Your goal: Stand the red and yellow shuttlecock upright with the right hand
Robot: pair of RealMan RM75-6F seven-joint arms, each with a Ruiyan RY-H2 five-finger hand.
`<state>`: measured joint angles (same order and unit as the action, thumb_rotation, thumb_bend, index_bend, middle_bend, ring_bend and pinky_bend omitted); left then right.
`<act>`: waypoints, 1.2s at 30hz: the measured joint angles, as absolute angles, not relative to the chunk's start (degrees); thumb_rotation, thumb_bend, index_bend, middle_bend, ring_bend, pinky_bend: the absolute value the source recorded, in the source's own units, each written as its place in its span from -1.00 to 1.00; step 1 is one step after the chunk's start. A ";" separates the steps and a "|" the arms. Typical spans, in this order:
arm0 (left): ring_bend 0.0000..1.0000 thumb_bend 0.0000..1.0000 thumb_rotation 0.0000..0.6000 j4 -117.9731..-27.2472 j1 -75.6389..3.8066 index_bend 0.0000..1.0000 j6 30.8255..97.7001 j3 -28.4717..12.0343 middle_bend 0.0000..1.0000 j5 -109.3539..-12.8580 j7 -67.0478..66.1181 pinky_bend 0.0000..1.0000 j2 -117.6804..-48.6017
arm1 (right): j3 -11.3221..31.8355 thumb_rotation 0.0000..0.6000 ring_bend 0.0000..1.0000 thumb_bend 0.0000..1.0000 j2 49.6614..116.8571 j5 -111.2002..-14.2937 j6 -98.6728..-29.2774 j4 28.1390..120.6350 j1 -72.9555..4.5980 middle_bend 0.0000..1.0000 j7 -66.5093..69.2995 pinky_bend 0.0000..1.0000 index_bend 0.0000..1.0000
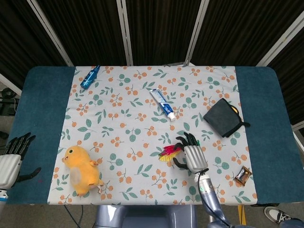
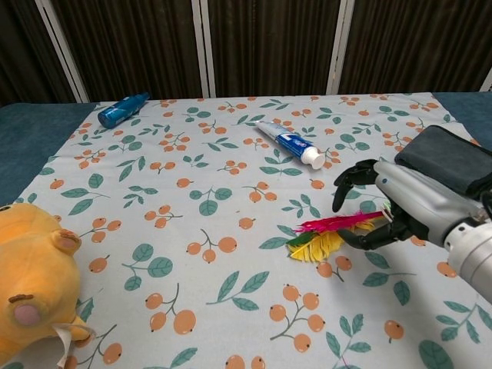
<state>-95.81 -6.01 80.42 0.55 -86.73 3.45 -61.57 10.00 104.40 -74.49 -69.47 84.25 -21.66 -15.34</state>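
The red and yellow shuttlecock point(image 2: 323, 234) point(image 1: 168, 153) lies flat on the flowered cloth, feathers pointing left. Its green and white base is hidden behind my right hand point(image 2: 392, 201) point(image 1: 191, 154). That hand hovers over the base end with fingers spread and curved around it, thumb low by the feathers; no grip shows. My left hand point(image 1: 10, 160) hangs open off the table's left edge, seen only in the head view.
An orange plush duck point(image 1: 81, 170) sits at the near left. A toothpaste tube point(image 1: 162, 104) lies mid-table, a blue bottle point(image 1: 90, 77) at the far left, a dark folded cloth point(image 1: 222, 118) to the right, and a small wrapped snack point(image 1: 242, 175) near the right front.
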 measured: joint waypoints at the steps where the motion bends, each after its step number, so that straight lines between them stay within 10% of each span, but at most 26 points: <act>1: -1.00 -0.52 1.00 -95.84 -6.04 -1.00 80.29 0.56 -1.00 -86.69 3.60 -1.00 -61.51 | 9.90 1.00 -1.00 -0.50 104.84 -74.38 -69.36 83.70 -21.73 -0.62 -15.36 -1.00 -0.08; 36: -1.00 -0.52 0.99 -96.89 -6.63 -1.00 78.64 0.56 -1.00 -85.52 4.85 -1.00 -60.96 | 12.23 1.00 -1.00 -0.44 115.27 -73.60 -71.32 72.10 -23.55 -0.50 -10.24 -1.00 0.05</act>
